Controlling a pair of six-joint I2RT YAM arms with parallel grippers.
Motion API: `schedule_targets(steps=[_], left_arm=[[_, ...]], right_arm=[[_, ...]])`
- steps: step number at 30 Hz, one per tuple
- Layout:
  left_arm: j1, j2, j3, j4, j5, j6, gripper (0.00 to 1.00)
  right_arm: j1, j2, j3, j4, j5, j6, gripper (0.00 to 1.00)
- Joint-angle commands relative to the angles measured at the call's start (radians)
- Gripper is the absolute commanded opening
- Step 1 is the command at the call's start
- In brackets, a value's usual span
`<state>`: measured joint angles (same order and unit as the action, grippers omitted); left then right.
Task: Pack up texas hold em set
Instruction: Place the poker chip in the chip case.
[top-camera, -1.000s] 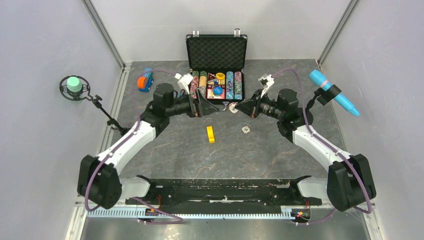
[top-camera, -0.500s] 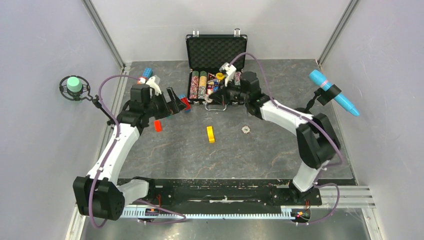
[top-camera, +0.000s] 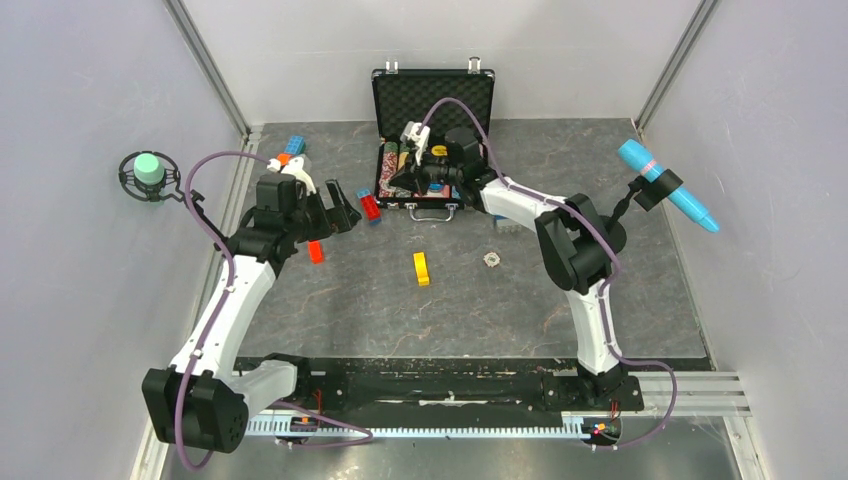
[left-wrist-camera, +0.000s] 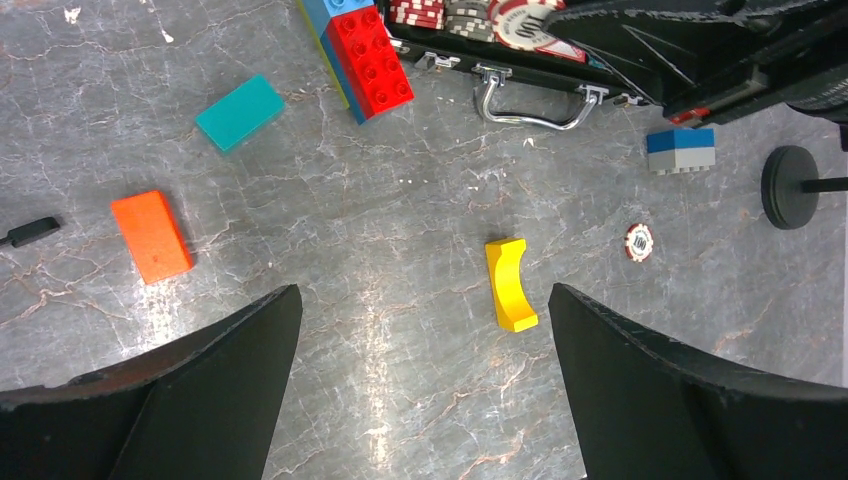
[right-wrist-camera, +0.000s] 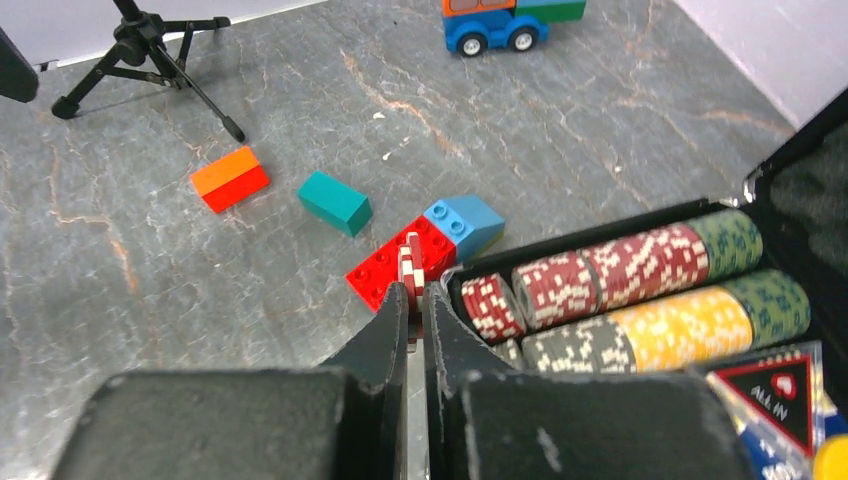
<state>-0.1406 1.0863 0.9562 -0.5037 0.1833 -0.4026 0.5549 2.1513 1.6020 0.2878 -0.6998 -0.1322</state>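
The black briefcase (top-camera: 432, 100) of the texas hold em set lies open at the back, rows of coloured chips (right-wrist-camera: 600, 290) in its tray. My right gripper (right-wrist-camera: 412, 290) is shut on a red-and-white chip (right-wrist-camera: 410, 258) held edge-on, over the tray's left end; from above the right gripper (top-camera: 395, 183) sits at that corner. One loose chip (top-camera: 491, 260) lies on the table, also in the left wrist view (left-wrist-camera: 639, 241). My left gripper (top-camera: 348, 210) hangs open and empty left of the case, its jaws wide over bare table (left-wrist-camera: 420, 300).
A yellow block (top-camera: 421, 268) lies mid-table. A red-and-blue brick (top-camera: 371, 205), teal block (left-wrist-camera: 238, 112) and orange block (top-camera: 316, 251) lie left of the case. Blue-grey brick (left-wrist-camera: 680, 150), toy car (top-camera: 290, 150), green-topped stand (top-camera: 148, 168), blue object on a stand (top-camera: 665, 185).
My right arm swung from the case's front right to its left end with the chip in its jaws. The left arm pulled back to the left, still open.
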Motion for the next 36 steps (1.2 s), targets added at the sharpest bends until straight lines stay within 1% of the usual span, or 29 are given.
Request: schedule_targets(steps=[1,4,6,9,10,11,20,25,36], left_arm=[[0.006,-0.011,-0.007,0.017,-0.019,0.055,1.0],[0.006,-0.012,-0.008,0.017,-0.019,0.056,1.0],[0.006,-0.013,-0.01,0.018,-0.02,0.058,1.0],[0.006,-0.015,-0.011,0.017,-0.024,0.06,1.0],[0.006,-0.015,-0.011,0.063,-0.023,0.061,1.0],[0.006,-0.015,-0.01,0.018,-0.024,0.061,1.0],[0.006,-0.013,-0.011,0.017,-0.024,0.065,1.0],[0.006,-0.015,-0.013,0.016,-0.028,0.068,1.0],[0.006,-0.015,-0.011,0.015,-0.025,0.07,1.0]], right_arm=[[0.008,0.064,0.081,0.135,-0.059,-0.088,0.0],[0.006,0.088,0.052,0.225,-0.073,-0.133,0.0],[0.006,0.105,0.044,0.252,-0.078,-0.168,0.0],[0.006,0.15,0.098,0.181,-0.082,-0.236,0.0],[0.007,0.161,0.117,0.16,-0.082,-0.259,0.0],[0.006,0.171,0.124,0.148,-0.08,-0.275,0.0],[0.007,0.222,0.172,0.104,-0.087,-0.416,0.0],[0.006,0.254,0.227,0.065,-0.086,-0.436,0.0],[0.006,0.304,0.282,0.013,-0.077,-0.473,0.0]])
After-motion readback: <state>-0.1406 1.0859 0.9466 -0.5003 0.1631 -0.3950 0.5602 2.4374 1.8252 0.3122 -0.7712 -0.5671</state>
